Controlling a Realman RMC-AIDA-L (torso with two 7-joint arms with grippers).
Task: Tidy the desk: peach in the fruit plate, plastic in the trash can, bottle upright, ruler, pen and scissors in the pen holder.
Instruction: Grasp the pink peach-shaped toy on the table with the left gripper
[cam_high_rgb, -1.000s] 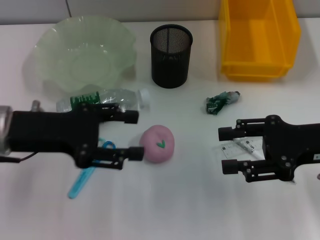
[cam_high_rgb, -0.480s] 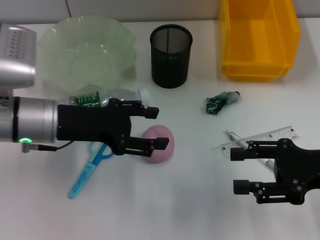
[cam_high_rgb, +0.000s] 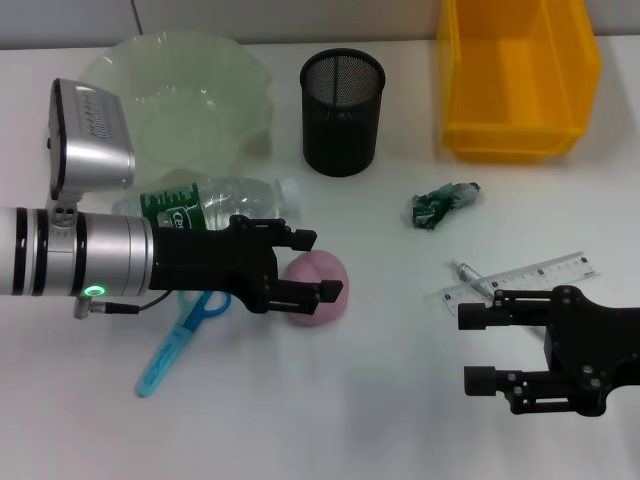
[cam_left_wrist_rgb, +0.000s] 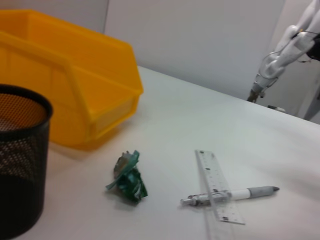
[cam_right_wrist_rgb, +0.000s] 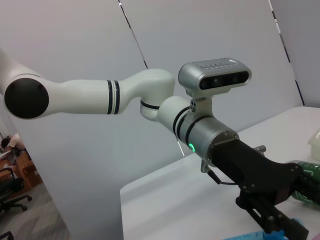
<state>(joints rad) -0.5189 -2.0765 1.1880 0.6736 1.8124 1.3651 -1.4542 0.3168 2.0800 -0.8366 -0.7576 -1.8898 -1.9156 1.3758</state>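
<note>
Both end effectors gape empty; left end effector over peach; right idle.

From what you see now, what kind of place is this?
Probably an office or lab desk set up for a robot tidying test. A white table holds a mesh pen holder, a ruler and scissors. The right wrist view shows grey partition walls and an office chair.
</note>
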